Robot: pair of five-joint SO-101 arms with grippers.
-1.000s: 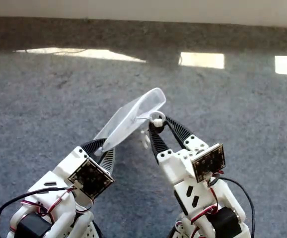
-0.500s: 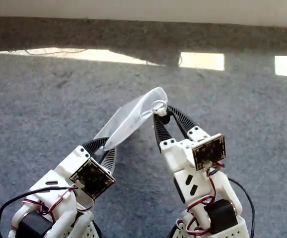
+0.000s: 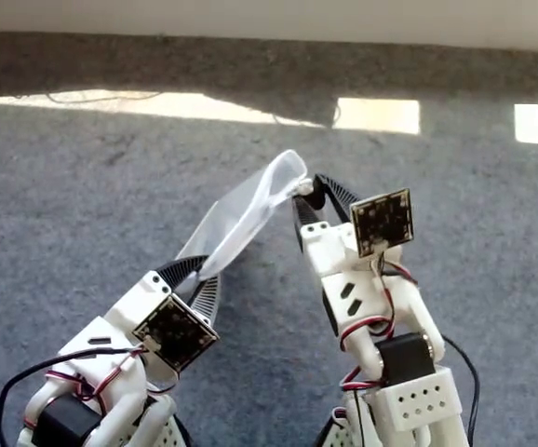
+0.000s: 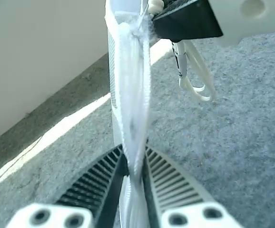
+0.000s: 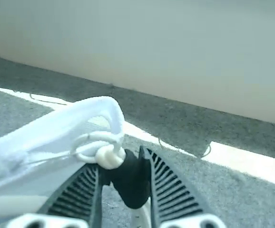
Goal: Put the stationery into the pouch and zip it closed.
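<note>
The right end effector (image 3: 310,197), clamped on the zipper pull (image 5: 128,180), is sliding farther toward the upper centre of the frame, while the left end effector (image 3: 197,279) is keeping the pouch (image 3: 250,209) pinched mid-frame.

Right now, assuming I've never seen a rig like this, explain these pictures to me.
These are two small robot arms side by side. One picture looks down from a fixed camera; the other two come from cameras on the wrists. The left hand pinches one end of a see-through white pouch, held above the grey carpeted surface. The right hand grips the zip pull at the other end. What's inside is unclear.
</note>
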